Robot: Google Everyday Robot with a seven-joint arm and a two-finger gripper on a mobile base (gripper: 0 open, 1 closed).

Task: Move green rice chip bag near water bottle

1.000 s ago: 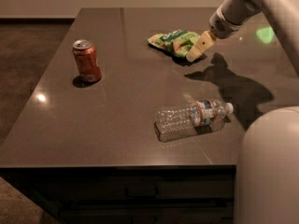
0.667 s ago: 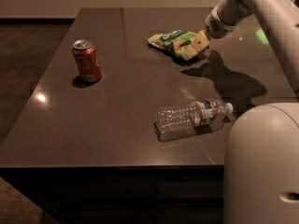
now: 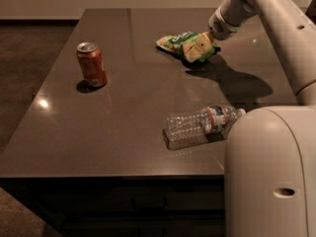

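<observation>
The green rice chip bag lies flat near the back edge of the dark table. My gripper is down at the bag's right end, over or against it; the bag still rests on the table. The water bottle lies on its side near the table's front right edge, cap pointing right, well in front of the bag. Its right end is partly hidden behind my white body.
A red soda can stands upright on the left part of the table. My arm reaches in from the upper right and casts a shadow between bag and bottle. The table's front edge is close below the bottle.
My gripper has moved slightly left, further onto the bag's right end. My white body fills more of the lower right view. The bag, bottle and can have not moved.
</observation>
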